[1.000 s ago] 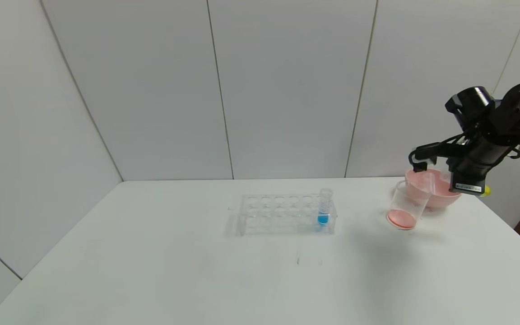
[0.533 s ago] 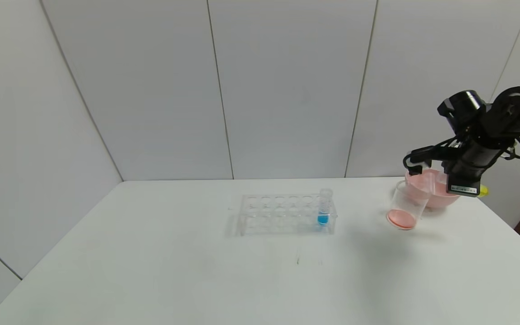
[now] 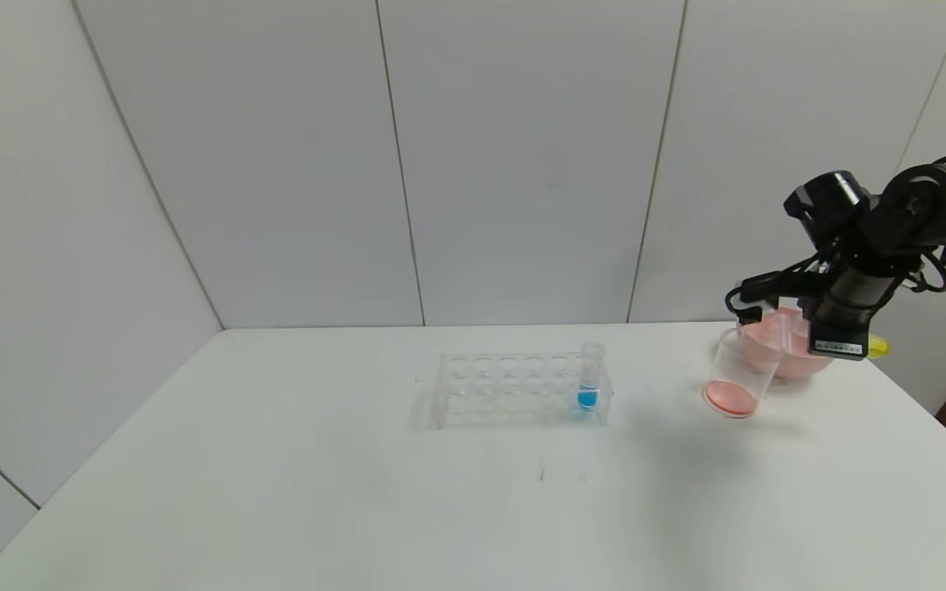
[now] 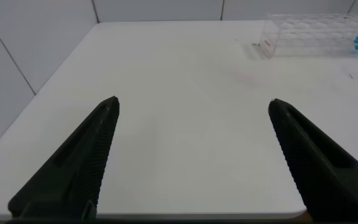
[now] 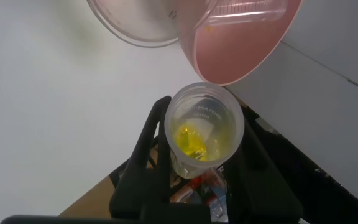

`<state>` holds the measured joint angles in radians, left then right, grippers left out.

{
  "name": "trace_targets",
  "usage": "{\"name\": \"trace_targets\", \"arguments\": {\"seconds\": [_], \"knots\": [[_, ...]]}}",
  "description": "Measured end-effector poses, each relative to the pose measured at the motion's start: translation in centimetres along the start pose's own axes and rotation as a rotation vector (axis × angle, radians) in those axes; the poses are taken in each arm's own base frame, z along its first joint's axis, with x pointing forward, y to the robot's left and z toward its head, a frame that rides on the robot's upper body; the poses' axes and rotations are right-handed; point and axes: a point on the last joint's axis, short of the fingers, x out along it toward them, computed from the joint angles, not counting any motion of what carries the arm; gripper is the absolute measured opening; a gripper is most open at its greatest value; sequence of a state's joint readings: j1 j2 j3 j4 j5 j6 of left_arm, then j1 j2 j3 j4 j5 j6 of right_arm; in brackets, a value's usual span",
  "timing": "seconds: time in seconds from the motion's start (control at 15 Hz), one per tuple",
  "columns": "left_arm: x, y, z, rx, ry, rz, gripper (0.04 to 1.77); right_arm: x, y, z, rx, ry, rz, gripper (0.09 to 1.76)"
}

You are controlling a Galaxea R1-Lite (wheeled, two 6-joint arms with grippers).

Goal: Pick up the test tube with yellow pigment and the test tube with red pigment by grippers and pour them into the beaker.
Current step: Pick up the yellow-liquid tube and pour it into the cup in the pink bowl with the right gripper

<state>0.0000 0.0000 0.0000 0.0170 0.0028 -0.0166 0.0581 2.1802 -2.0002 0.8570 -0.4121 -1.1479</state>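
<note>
My right gripper (image 3: 847, 341) hangs over the pink bowl at the table's far right, just behind the beaker (image 3: 733, 376). It is shut on the test tube with yellow pigment (image 5: 204, 127), whose open mouth faces the wrist camera with yellow liquid inside; its yellow end pokes out in the head view (image 3: 876, 348). The beaker holds a layer of red-orange liquid and also shows in the right wrist view (image 5: 135, 25). The test tube with red pigment lies emptied in the pink bowl. My left gripper (image 4: 194, 104) is open and empty above the table's near left part.
A pink bowl (image 3: 785, 349) stands right behind the beaker, near the table's right edge. A clear tube rack (image 3: 514, 390) stands mid-table with one blue-liquid tube (image 3: 589, 379) at its right end. The rack also shows in the left wrist view (image 4: 316, 28).
My right arm has shifted a little to the left and turned at the wrist, with the yellow tube still in it. The beaker, bowl and rack have not moved.
</note>
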Motion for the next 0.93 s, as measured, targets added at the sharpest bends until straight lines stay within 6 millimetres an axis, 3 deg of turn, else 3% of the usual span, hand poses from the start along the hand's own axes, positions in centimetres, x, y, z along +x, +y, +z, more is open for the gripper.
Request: {"name": "trace_targets", "arguments": {"seconds": [0.93], "knots": [[0.0,0.0,0.0,0.0,0.0,0.0,1.72,0.6,0.6,1.7,-0.069,0.129,-0.07,0.55]]}}
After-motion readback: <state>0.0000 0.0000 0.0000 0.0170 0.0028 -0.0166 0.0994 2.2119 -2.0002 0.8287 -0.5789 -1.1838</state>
